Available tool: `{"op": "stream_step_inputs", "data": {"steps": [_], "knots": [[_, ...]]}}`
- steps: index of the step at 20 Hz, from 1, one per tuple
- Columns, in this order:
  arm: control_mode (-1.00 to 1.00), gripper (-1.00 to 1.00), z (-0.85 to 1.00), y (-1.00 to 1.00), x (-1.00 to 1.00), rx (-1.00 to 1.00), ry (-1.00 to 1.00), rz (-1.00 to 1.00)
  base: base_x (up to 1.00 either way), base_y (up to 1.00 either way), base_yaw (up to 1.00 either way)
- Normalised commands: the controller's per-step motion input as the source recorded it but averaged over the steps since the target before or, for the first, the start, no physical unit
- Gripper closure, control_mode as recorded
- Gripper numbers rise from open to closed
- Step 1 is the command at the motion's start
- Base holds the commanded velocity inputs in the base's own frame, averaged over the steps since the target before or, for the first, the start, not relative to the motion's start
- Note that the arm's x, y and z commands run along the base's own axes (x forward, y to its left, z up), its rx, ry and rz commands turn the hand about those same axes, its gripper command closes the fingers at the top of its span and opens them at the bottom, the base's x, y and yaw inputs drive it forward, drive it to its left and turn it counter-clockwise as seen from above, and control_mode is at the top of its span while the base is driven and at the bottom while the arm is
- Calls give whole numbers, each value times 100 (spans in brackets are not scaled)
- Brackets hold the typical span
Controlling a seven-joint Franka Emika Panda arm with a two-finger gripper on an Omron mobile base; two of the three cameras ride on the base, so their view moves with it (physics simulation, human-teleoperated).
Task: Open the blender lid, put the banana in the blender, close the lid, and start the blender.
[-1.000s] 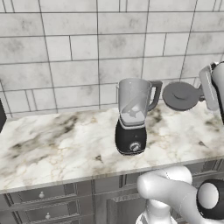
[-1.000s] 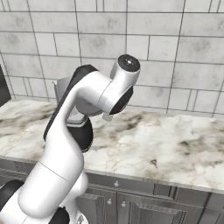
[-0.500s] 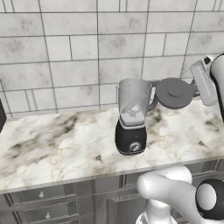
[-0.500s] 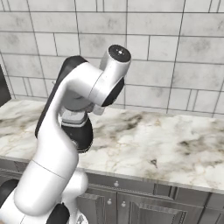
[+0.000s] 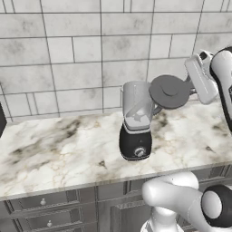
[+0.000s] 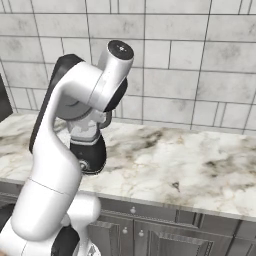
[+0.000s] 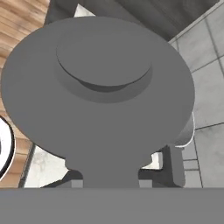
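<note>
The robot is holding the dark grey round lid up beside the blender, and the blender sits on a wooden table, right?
Not quite. The dark grey round blender lid is held up beside the clear grey jar of the black blender, but the blender stands on a white and grey marble counter, not a wooden table. The left base view shows it.

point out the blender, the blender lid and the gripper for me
blender (image 5: 135,144), left base view, on its black base above the knob
blender lid (image 5: 169,92), left base view, centre of the dark disc
gripper (image 5: 189,89), left base view, at the lid's edge tab
</note>
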Motion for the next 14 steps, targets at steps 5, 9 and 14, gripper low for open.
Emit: {"op": "stream_step_inputs", "data": {"steps": [5, 9, 14], "knots": [[-100, 100, 28, 39, 53, 0, 0, 2, 0, 0, 0], [-100, 100, 9, 16, 54, 0, 0, 1, 0, 0, 0], [-100, 100, 0, 8, 33, 0, 2, 0, 0, 0, 0]]}}
